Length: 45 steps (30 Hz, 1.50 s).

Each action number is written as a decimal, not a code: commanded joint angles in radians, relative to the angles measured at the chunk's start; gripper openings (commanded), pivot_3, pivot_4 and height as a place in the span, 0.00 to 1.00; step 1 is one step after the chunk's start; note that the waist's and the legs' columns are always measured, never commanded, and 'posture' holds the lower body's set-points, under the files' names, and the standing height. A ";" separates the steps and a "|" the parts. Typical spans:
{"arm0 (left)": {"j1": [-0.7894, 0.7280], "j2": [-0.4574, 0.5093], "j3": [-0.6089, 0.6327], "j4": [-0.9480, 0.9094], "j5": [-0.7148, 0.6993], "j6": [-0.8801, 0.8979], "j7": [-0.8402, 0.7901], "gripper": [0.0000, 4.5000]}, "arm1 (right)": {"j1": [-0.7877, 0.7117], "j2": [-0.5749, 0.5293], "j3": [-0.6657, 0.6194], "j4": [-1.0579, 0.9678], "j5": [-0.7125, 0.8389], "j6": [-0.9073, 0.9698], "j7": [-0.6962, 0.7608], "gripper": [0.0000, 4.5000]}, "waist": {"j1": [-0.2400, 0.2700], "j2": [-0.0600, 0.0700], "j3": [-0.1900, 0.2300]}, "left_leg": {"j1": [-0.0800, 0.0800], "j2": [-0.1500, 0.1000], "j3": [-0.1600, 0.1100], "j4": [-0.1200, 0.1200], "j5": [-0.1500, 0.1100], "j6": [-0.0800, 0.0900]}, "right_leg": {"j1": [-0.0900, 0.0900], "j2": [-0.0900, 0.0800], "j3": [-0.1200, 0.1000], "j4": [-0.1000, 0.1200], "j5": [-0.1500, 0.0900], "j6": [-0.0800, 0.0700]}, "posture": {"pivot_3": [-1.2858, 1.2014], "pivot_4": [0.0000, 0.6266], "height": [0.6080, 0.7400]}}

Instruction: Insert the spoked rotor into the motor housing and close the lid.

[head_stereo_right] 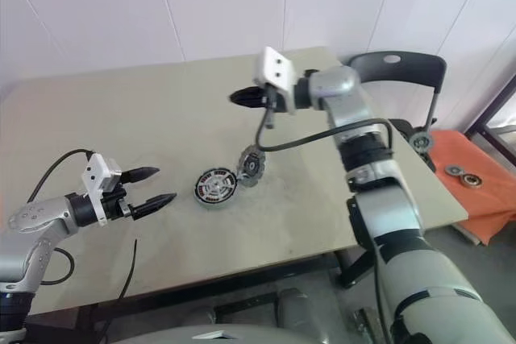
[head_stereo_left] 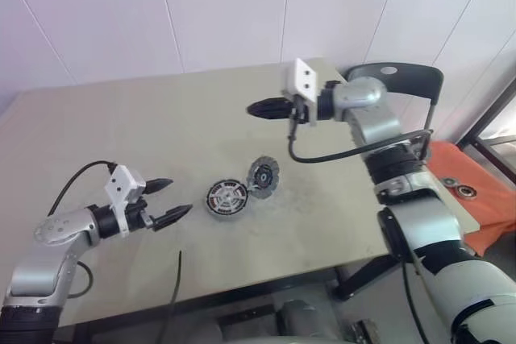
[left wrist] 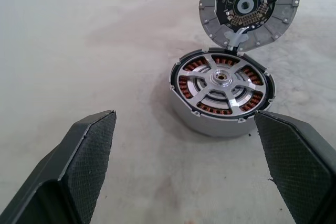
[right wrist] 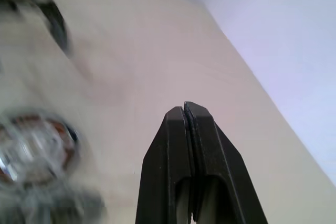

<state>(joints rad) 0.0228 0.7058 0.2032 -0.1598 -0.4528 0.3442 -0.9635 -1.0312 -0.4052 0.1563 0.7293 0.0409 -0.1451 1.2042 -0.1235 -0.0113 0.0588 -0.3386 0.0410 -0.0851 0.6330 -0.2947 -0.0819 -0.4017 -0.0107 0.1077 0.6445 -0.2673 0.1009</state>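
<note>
- A beige table (head_stereo_left: 121, 126) stands against a pale wall, and near its middle sits the motor housing (head_stereo_left: 226, 198), a short round silver-grey puck. Everything below is placed from this housing.
- The spoked rotor (left wrist: 220, 81) is already seated inside the housing. Its silver spokes run from a central hub, and the reddish-copper windings show between them.
- The lid (head_stereo_left: 263, 174) is not closed. It stands propped up on edge, tilted, touching the housing's rim on the side toward the robot's right and slightly farther from the robot. Its inner face, with a dark ring and small parts around a central hole, is turned toward the housing.
- The left gripper (head_stereo_left: 165, 201) hangs low over the table just beside the housing, on the robot's left of it. Its two black fingers (left wrist: 86, 153) are spread wide apart, holding nothing. They point toward the housing without touching it.
- The right gripper (head_stereo_left: 254, 108) is raised well above the table, beyond the housing and a little toward the robot's right. Its black fingers (right wrist: 190, 140) are pressed together with nothing between them, and they point toward the robot's left.
- A black chair (head_stereo_left: 403, 82) stands beyond the table's right corner, well apart from the housing.
- An orange cloth (head_stereo_left: 484, 199) lies lower down, farther to the right of the table, with a few small round metal parts on it.
</note>
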 commanded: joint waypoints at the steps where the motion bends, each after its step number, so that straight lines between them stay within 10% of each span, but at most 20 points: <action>1: -0.040 0.003 0.005 -0.010 -0.022 -0.004 -0.013 1.00 | 0.054 -0.048 -0.014 0.055 -0.046 -0.100 -0.082 0.01 | 0.000 0.000 0.000 | 0.000 0.000 0.000 0.000 0.000 0.000 | 0.000 0.000 0.000 0.000 0.000 0.000 | 0.52 0.00 1.00; 13: -0.060 0.075 -0.040 -0.049 -0.040 0.045 -0.128 1.00 | 0.199 -0.079 -0.030 0.095 -0.062 -0.029 -0.190 0.01 | -0.002 0.002 0.001 | 0.000 -0.001 0.002 0.001 0.000 0.000 | -0.001 0.000 0.003 0.001 0.000 0.000 | 0.52 0.00 1.00; 45: 0.031 0.106 -0.013 -0.140 -0.085 0.092 -0.135 1.00 | 0.137 0.021 0.070 -0.044 0.008 0.315 0.212 0.01 | -0.003 0.002 0.001 | 0.001 -0.001 0.002 0.002 0.000 0.000 | 0.000 0.000 0.003 0.002 0.000 0.000 | 0.52 0.00 1.00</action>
<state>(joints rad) 0.0575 0.8035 0.1548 -0.2861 -0.5242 0.4459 -1.1026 -0.8474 -0.3721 0.2261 0.7423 0.0258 0.1518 1.3787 -0.1263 -0.0093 0.0599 -0.3380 0.0404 -0.0834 0.6347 -0.2947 -0.0818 -0.4018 -0.0104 0.1109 0.6463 -0.2671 0.1013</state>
